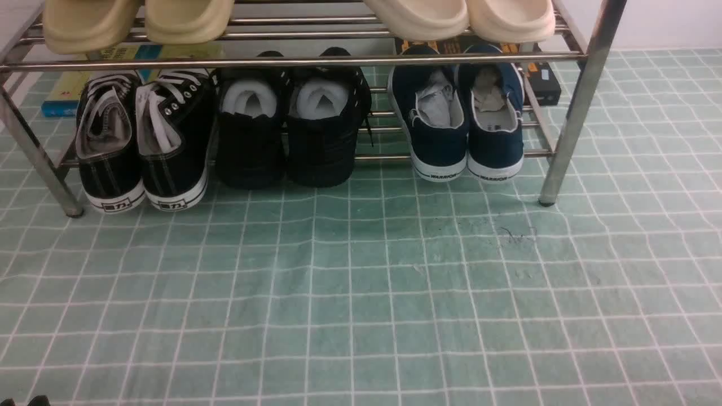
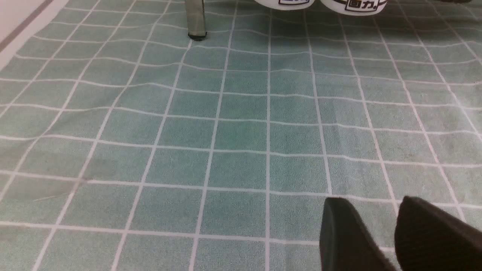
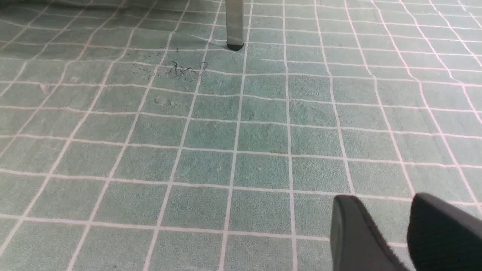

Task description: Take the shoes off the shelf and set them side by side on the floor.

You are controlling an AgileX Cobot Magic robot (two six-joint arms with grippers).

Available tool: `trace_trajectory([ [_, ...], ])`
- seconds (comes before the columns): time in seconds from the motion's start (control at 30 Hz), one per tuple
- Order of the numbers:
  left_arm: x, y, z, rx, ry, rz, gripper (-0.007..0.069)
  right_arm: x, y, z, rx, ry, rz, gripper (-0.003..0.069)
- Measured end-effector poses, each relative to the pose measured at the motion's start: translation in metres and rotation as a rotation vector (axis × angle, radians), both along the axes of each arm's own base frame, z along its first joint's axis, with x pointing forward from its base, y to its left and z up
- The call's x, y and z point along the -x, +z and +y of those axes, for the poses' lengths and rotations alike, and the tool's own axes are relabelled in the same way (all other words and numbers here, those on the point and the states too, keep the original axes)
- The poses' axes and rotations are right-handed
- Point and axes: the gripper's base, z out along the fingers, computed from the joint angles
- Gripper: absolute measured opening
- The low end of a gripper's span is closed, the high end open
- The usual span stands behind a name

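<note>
The pair of navy-blue shoes stands heel-out on the right end of the chrome shelf's lower tier, the left shoe touching the right shoe, both stuffed with paper. In front of the shelf lies the mint-green checked floor. Only my left gripper's fingertips show in the front view. In the left wrist view my left gripper hangs open over bare floor, holding nothing. My right gripper is likewise open and holding nothing above the floor, well short of the shelf's right front leg.
Black lace-up sneakers and all-black shoes fill the rest of the lower tier. Beige slippers sit on the top tier. Books and a dark box lie behind. The left front leg stands ahead of the left gripper.
</note>
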Motion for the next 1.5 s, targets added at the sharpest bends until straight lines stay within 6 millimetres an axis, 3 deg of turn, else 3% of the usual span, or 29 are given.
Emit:
trace_trajectory([
  [1.03,0.0,0.0,0.0,0.0,0.0,0.0,0.0242,0.0,0.0,0.0,-0.008,0.0,0.0,0.0241],
  [1.1,0.0,0.0,0.0,0.0,0.0,0.0,0.0242,0.0,0.001,0.003,-0.139,-0.01,0.002,0.0241],
  [1.23,0.0,0.0,0.0,0.0,0.0,0.0,0.0242,0.0,0.003,0.013,-0.647,-0.042,0.047,0.0241],
  [1.33,0.0,0.0,0.0,0.0,0.0,0.0,0.0242,0.001,0.005,0.019,-0.928,-0.048,0.087,0.0241],
  [1.5,0.0,0.0,0.0,0.0,0.0,0.0,0.0242,0.001,0.009,0.022,-1.089,-0.042,0.096,0.0241],
])
